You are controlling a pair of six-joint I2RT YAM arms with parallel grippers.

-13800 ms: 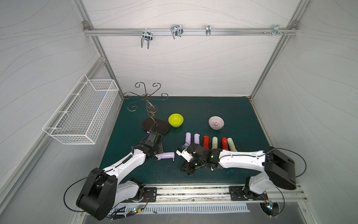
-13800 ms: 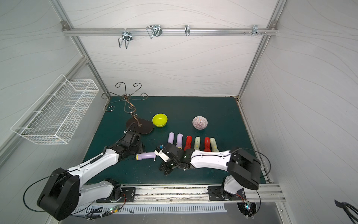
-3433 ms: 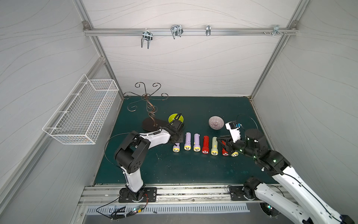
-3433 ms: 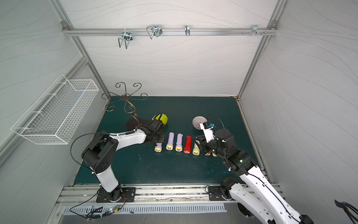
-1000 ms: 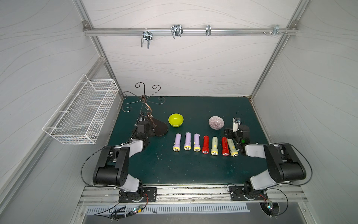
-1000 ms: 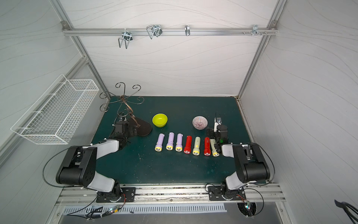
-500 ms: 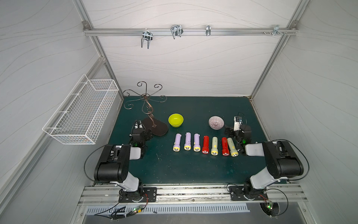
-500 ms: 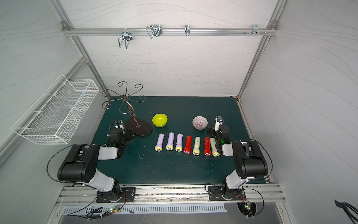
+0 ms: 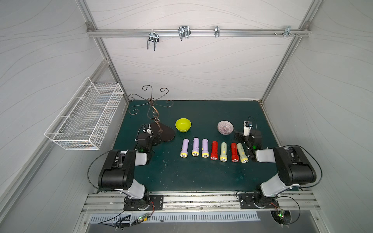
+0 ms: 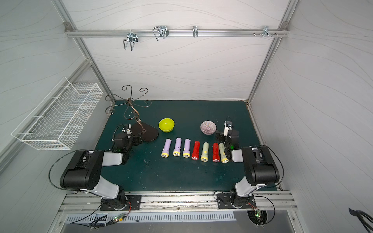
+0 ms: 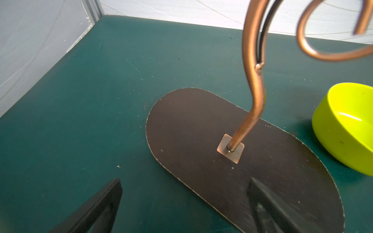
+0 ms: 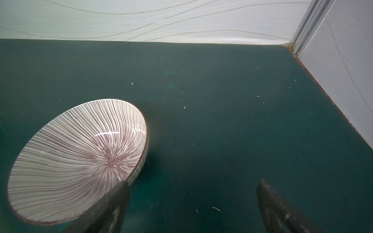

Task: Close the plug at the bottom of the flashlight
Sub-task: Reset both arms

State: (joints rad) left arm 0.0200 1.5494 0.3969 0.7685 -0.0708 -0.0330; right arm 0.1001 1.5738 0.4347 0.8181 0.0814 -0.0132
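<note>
- Both left fingers (image 11: pixel 94 209) are spread as wide as they go and hold nothing. They hang low over the counter (image 9: pixel 181 177), one tip over the edge of the dark base of the metal stand (image 11: pixel 191 131). The way to the work runs in front of that curly rod; I'd still lift first, then swing across.
- Yellow bowl (image 9: pixel 183 125) sits just past the stand, apart from everything, and isn't part of this job.
- Seven flashlights (image 9: pixel 214 150) lie side by side mid-counter, lenses toward the robot and tail ends toward the back wall: three purple, then red, pale green, red, pale green. The plugs are on those far ends, too small for me to say which are shut. My guess is the arms are parked between units, or the job's done.
- If one's open: pin the body with one arm and press the plug straight along the barrel with the other, or it'll just slide or roll into its neighbour.
- Striped bowl (image 12: pixel 80 151) sits behind the row, right beside the right fingers (image 12: pixel 278 213). Those are equally wide open and empty, with one tip at the bowl's rim, so ease clear of it before reaching.
</note>
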